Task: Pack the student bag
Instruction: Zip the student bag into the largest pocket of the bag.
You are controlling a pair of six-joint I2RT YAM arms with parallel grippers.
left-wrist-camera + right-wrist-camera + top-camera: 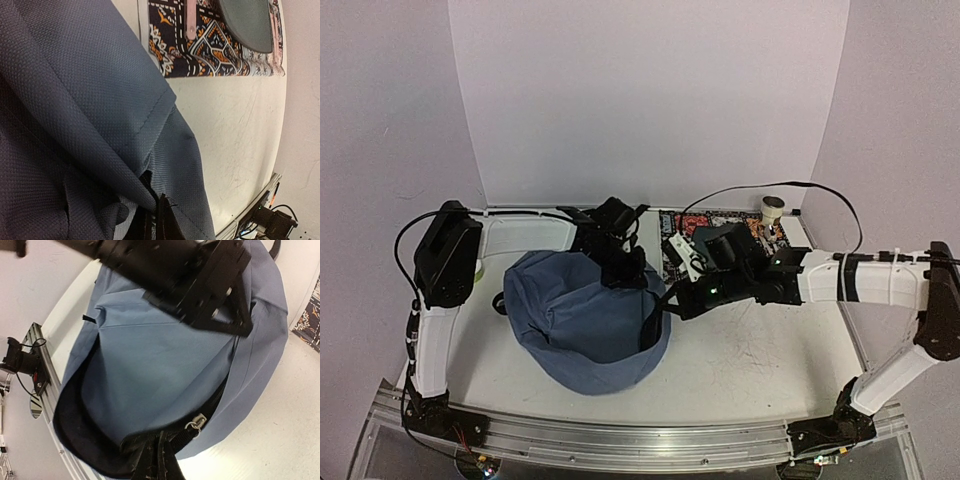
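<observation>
The left gripper [156, 210] is pinched tight on a fold of the student bag [582, 318], right at its fingertips, near the back top of the bag. The big blue bag lies on the table [760, 350], under and between both hands. The right gripper [159, 452] is closed too. It bites the bag's edge just by the silver zip pull [198, 421], and the dark mouth of the bag [80, 425] gapes a little beside it. The job now looks like opening the bag wide so things can go in. To do it well, I think the left hand should lift its fold up and away while the right hand holds its edge low and pulls the other way. Both should go slow and soft, so the cloth does not slip out. Behind the right hand lie a patterned cloth [215, 62] and a small white tub [773, 208]
</observation>
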